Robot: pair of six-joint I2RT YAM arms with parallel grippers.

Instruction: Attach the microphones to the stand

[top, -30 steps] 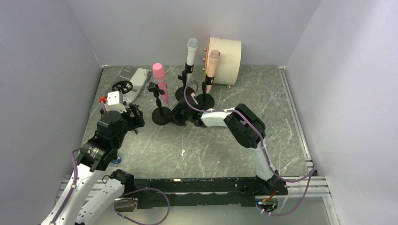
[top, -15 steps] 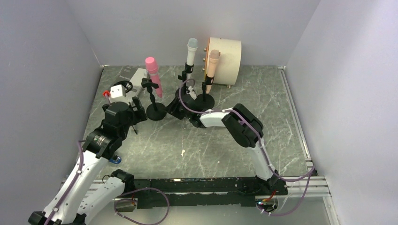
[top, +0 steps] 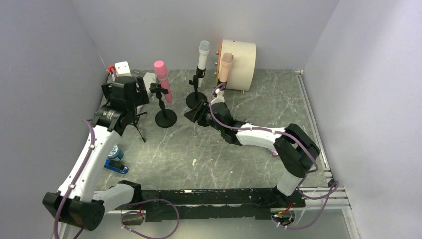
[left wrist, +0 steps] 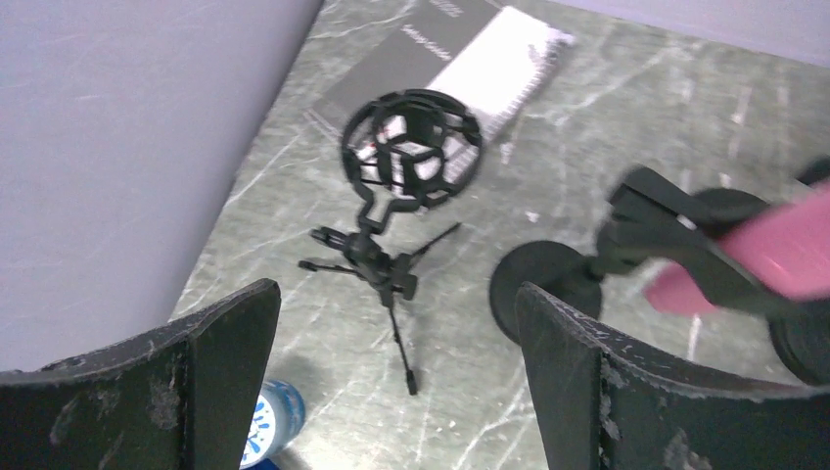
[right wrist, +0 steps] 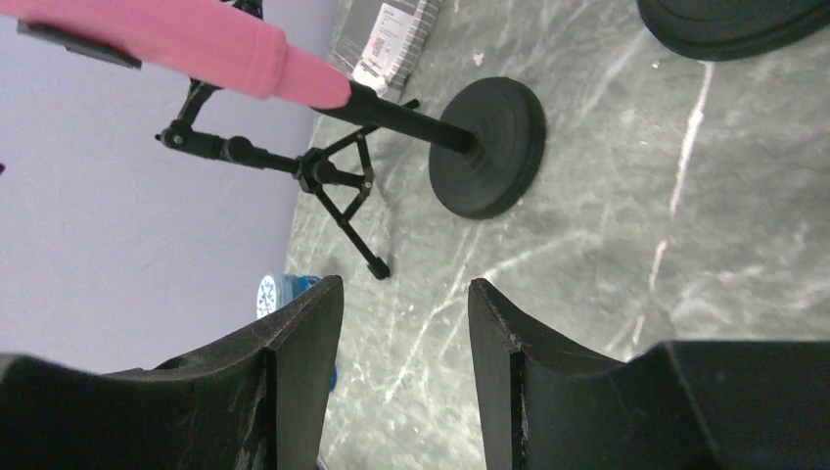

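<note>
1. Grey-green marbled tabletop [top: 234, 159] between pale walls. A beige drum-shaped box [top: 240, 57] and a flat grey-and-white packet [left wrist: 470, 49] sit at the back.
2. Three microphones are up on stands along the back.
   - The pink mic [top: 161, 79] sits tilted in its clip over a round black base [top: 165, 118].
   - The white mic [top: 203, 55], with its pale-blue head, stands upright.
   - The peach mic [top: 226, 67] stands just in front of the drum-shaped box.
3. A small tripod [left wrist: 382, 264] carrying an empty ring-shaped shock mount [left wrist: 411, 152] stands near the left wall, beside the pink mic's base. I cannot make out a purple mic. A small blue-and-white object [right wrist: 279, 291] lies near the tripod, too small to identify.
4. Risk on the left: the tripod looks light and spindly. A finger coming down off-centre could catch the ring or a leg and tip it, perhaps into the pink mic's stand close by.
5. Risk on the right: the arm reaches in well above the round bases, and its cable [top: 215, 97] loops beside the peach mic's stand. A careless swing could drag or topple a stand and shake loose a mic that is already seated.
6. The left gripper [left wrist: 393, 323] hovers over the tripod with its fingers spread wide. Nothing is between them and they touch nothing.
7. The right gripper [right wrist: 404, 323] is held well above the tabletop, aimed toward the pink mic's base. Its fingers are parted by a moderate gap, and it is empty. As far as the wrist view shows, it is clear of the stands.
</note>
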